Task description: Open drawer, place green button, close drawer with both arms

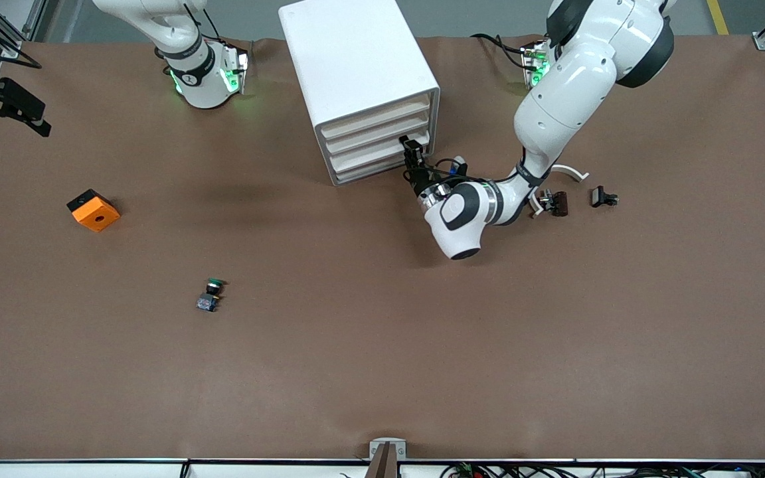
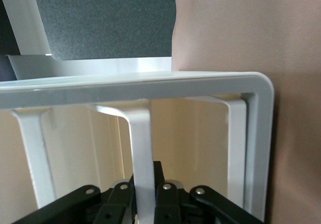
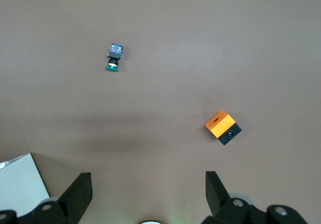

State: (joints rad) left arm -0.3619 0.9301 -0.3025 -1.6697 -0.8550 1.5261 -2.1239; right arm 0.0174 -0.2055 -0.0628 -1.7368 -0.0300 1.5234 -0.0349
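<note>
The white cabinet [image 1: 349, 60] stands at the robots' end of the table, its four drawer fronts level with one another. My left gripper [image 1: 412, 153] is at the cabinet's face, at the end toward the left arm, shut on the cream-white slat [image 2: 142, 138] of a lower drawer [image 1: 372, 151]. In the left wrist view the black fingers [image 2: 170, 199] pinch that slat from both sides. The button [image 1: 212, 295] [image 3: 114, 57], green cap on a dark block, lies on the brown table nearer the front camera. My right gripper [image 3: 148, 181] hangs open and empty high over the table, moving by the right arm's base.
An orange square block [image 1: 93, 210] [image 3: 222, 127] lies toward the right arm's end. Small black clips [image 1: 555, 201] and a white curved ring [image 1: 572, 171] lie beside the left arm's forearm. The cabinet's corner [image 3: 17, 186] shows in the right wrist view.
</note>
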